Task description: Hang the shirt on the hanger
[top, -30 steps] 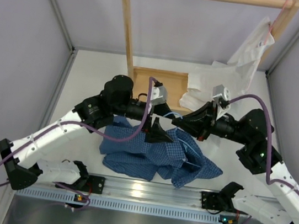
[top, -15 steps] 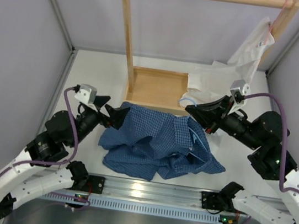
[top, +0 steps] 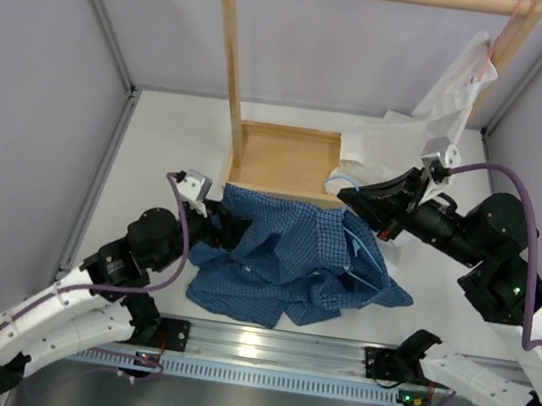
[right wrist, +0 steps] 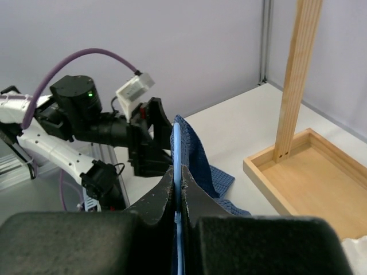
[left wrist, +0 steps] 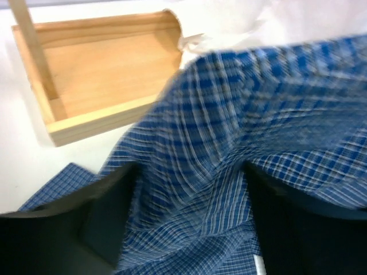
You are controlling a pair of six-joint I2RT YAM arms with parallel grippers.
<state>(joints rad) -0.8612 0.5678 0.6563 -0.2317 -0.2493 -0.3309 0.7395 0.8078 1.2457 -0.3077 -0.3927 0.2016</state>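
The white table (top: 159, 137) carries everything, with 2 arms bolted at its near edge. At the far side stands a wooden rack (top: 232, 66), a tall post and top bar rising from a shallow base tray (left wrist: 103, 69). The shirt (top: 283, 260) lies bunched on the table just in front of that tray, between the 2 arms. Its far edge is clear of the tray's front wall and its right part is lifted off the surface. A white shirt (top: 436, 105) hangs from the rack's right end, its lower part spilling onto the table beside the tray.

The left gripper (left wrist: 189, 212) is at the shirt's left edge. Its 2 fingers (left wrist: 109, 217) stand spread wide, and a raised fold of the checked cloth sits in the gap, not pinched. The right gripper (right wrist: 178, 177) reaches in from the right, jaws pressed tight together on the thin wire of the hanger (right wrist: 177, 143). The shirt's cloth hangs over the hanger beyond the fingertips, and in the top view 1 wire limb shows against the fabric.
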